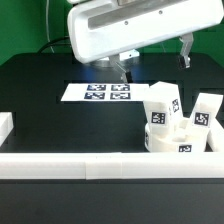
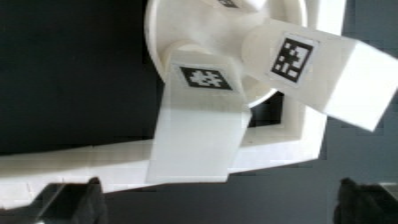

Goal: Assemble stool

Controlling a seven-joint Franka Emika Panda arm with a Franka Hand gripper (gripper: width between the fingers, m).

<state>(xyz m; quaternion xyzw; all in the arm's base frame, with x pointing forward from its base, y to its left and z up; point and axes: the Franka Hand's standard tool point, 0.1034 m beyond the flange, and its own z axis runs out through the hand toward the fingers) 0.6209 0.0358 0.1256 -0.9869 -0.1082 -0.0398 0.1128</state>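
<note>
The stool's round white seat (image 1: 163,141) lies in the corner of the rails at the exterior view's right. Three short blocky legs (image 1: 160,106) (image 1: 206,112) with tags stand up from it. In the wrist view the seat (image 2: 187,28) shows with one leg (image 2: 199,125) pointing toward the camera and another leg (image 2: 331,72) beside it. My gripper (image 1: 121,68) hangs under the white arm, left of the stool and above the table. Its dark fingertips (image 2: 71,205) stand wide apart, and the gripper (image 2: 217,208) is open with nothing between them.
The marker board (image 1: 108,93) lies flat on the black table, just below the gripper. A long white rail (image 1: 90,166) runs along the front, another rail (image 1: 5,126) sits at the left edge. The rail (image 2: 71,168) also passes under the nearer leg in the wrist view.
</note>
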